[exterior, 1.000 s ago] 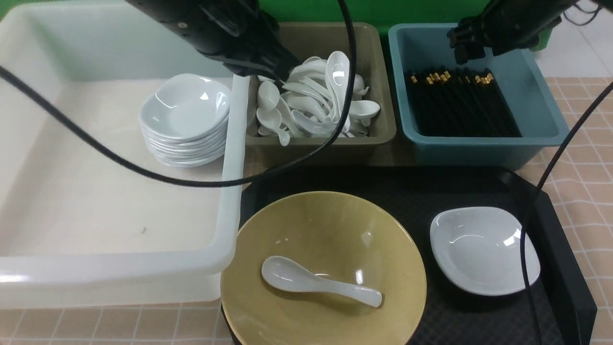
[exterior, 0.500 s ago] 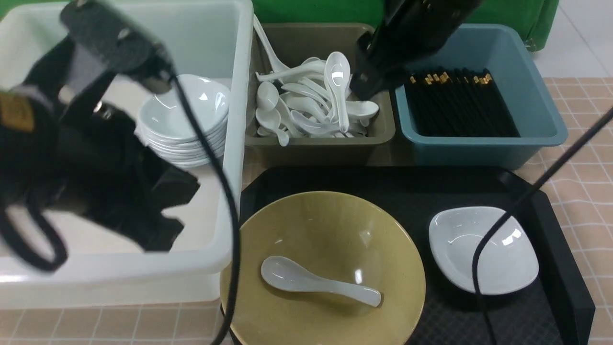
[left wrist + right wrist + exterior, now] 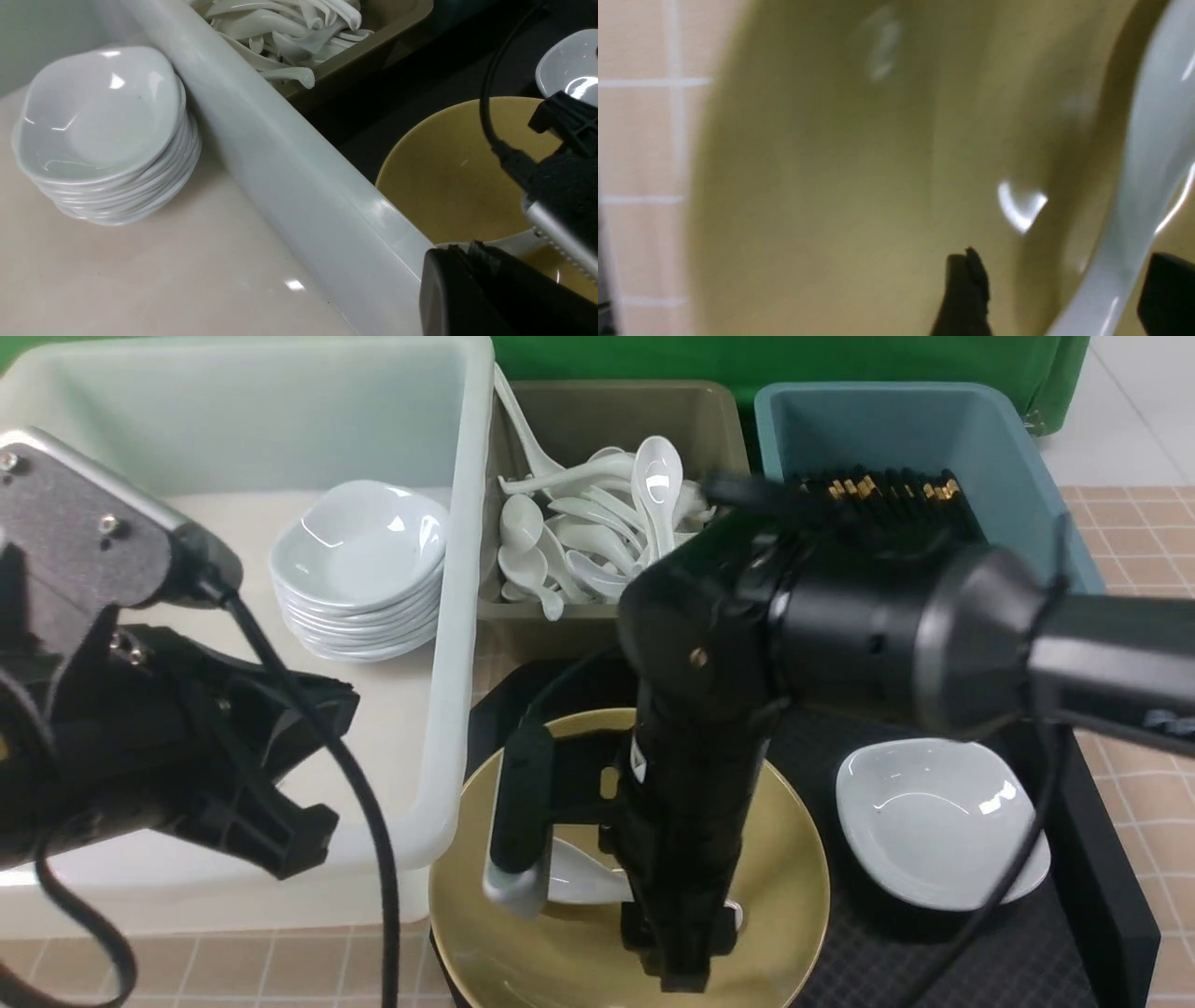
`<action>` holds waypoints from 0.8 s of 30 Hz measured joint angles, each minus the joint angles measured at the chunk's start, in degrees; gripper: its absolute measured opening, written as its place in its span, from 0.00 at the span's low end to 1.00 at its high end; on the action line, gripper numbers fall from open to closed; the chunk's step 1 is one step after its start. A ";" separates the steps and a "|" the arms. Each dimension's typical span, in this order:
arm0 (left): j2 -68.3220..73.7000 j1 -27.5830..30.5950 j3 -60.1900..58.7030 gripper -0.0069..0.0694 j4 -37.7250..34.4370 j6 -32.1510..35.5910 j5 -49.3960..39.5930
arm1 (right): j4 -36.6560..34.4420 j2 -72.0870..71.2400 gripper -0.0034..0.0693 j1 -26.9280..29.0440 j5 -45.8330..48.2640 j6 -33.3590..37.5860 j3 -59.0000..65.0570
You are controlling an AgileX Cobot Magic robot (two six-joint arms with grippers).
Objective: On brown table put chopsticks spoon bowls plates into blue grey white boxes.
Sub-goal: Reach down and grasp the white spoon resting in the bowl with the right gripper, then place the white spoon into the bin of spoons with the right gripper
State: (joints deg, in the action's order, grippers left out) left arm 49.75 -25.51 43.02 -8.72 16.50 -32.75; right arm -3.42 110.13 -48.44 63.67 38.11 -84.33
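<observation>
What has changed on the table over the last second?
The right gripper swung from above the blue box down into the bowl, open, its jaws either side of the spoon, not yet closed. The left gripper, shut, pulled back from the grey box to over the white tub. Spoon, bowl and plates stayed put.

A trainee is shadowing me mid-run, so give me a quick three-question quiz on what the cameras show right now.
1. True or false: the spoon lies inside the yellow bowl.
2. Which box holds the stack of plates? A) blue box B) grey box C) white tub
3. Fill in: at the spoon's handle, the jaws of the right gripper stand ____.
Key: 1 true; 2 C; 3 open.
</observation>
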 joint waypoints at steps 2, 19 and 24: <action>0.80 0.00 0.00 0.09 0.00 0.00 0.02 | 1.51 1.24 0.75 0.00 -2.10 -0.78 0.00; 1.62 0.00 0.00 0.09 0.19 -2.07 -0.53 | 11.82 3.07 0.31 0.06 1.67 -9.81 -2.41; 5.85 0.00 2.37 0.09 1.64 -5.86 -4.10 | 17.04 0.30 0.31 3.08 3.10 -15.36 -10.57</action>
State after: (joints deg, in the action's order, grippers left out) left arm 55.61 -25.51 45.38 -7.09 10.64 -36.85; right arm 13.62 110.42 -45.36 66.78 22.75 -94.90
